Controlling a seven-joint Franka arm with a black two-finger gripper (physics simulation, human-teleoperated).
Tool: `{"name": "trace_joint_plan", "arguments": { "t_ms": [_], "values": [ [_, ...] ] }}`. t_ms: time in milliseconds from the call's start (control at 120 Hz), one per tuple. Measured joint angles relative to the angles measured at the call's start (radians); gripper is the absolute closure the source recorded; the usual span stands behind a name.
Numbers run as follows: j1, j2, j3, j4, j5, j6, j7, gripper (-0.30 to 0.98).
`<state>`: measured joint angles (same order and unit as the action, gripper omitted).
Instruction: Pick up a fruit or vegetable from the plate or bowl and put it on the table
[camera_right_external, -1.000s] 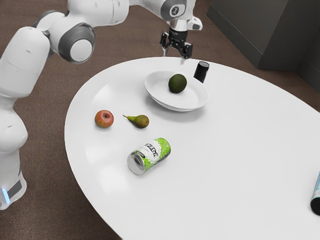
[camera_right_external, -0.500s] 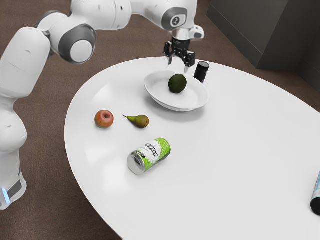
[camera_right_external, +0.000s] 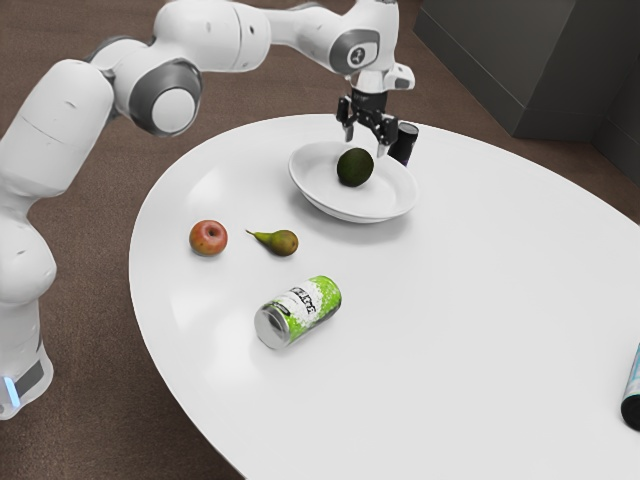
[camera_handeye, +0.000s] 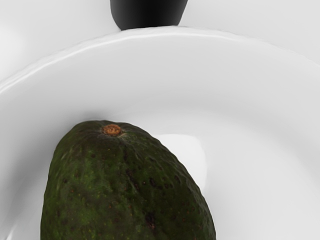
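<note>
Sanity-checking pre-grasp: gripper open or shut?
Open. In the exterior view, the gripper has its fingertips apart, a gap between them; the avocado lies ungripped in the bowl.

Bright tabletop (camera_right_external: 450, 300), soft glare, faint shadow beneath bowl (camera_right_external: 350, 208)

I saw a dark green avocado (camera_right_external: 355, 167), bumpy-skinned, with a small brown stem scar (camera_handeye: 112, 130) at one end. It was whole and rested inside a shallow, round white bowl (camera_right_external: 395, 199), which sat upright on the smooth white counter (camera_right_external: 450, 300) with its curved edge.
</note>
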<state>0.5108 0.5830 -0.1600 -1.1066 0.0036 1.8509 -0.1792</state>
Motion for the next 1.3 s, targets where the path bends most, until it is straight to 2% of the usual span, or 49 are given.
{"name": "trace_joint_plan", "arguments": {
  "t_ms": [1300],
  "values": [
    [-0.004, 0.042, 0.004, -0.034, -0.011, 0.014, 0.042, 0.00]
  ]
}}
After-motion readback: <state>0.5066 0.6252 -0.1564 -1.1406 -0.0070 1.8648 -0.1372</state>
